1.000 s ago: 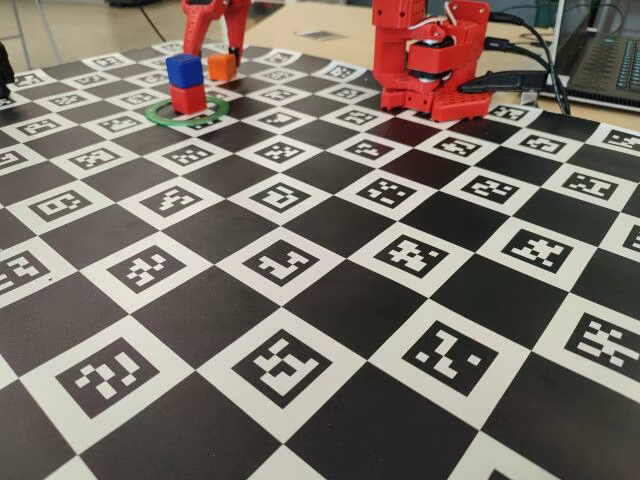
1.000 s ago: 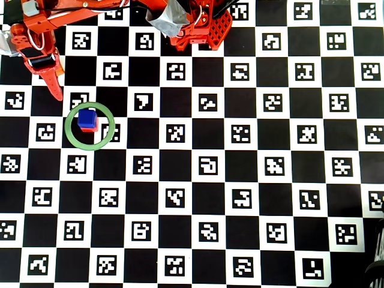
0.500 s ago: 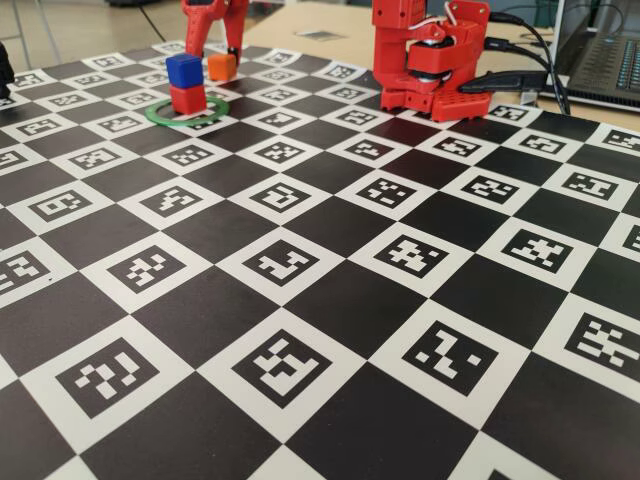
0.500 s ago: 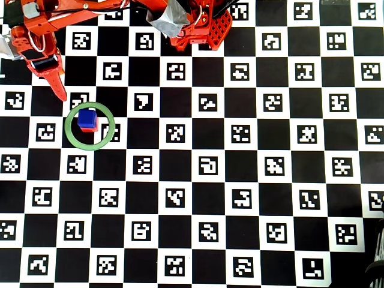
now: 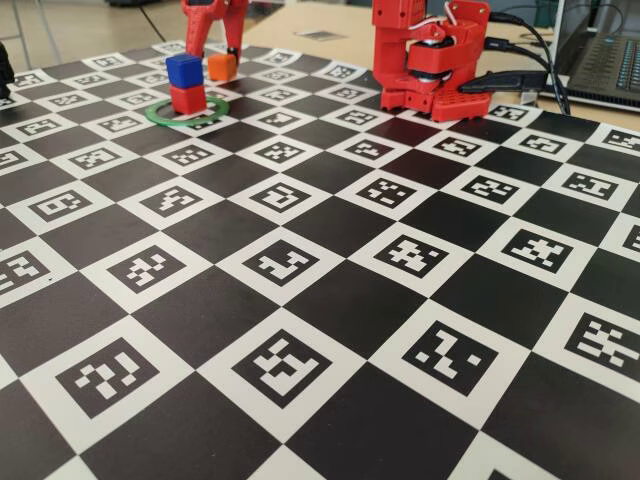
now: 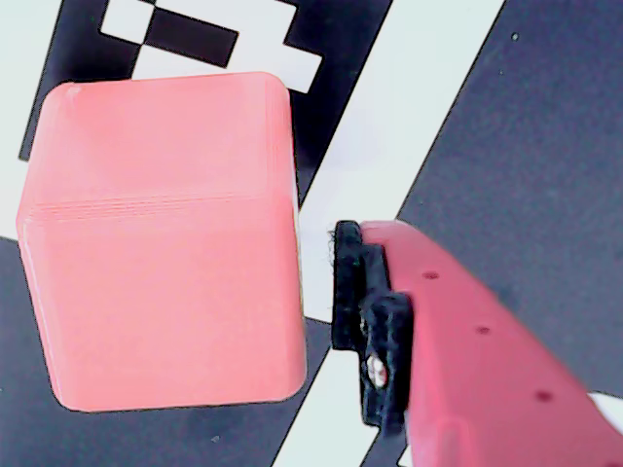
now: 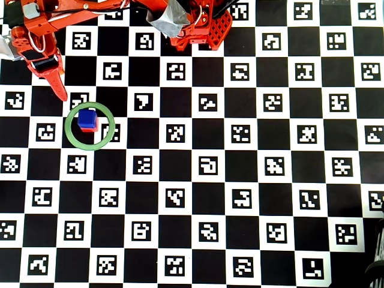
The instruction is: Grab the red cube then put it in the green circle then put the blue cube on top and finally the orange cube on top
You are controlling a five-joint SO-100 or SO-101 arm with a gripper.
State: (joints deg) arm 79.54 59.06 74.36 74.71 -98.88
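Near the board's far left corner, I see the gripper [image 5: 213, 47] spread around the orange cube [image 5: 222, 66]. Blue cube [image 5: 184, 70] sits on red cube [image 5: 187, 98] inside the green circle [image 5: 160, 115]. Next: close, lift.

Lighting was bright and even, shadows faint. The wrist view was overexposed, washing the orange cube [image 6: 161, 238] to pale salmon. Around it, white squares of the checkered board [image 6: 545, 146] glared.
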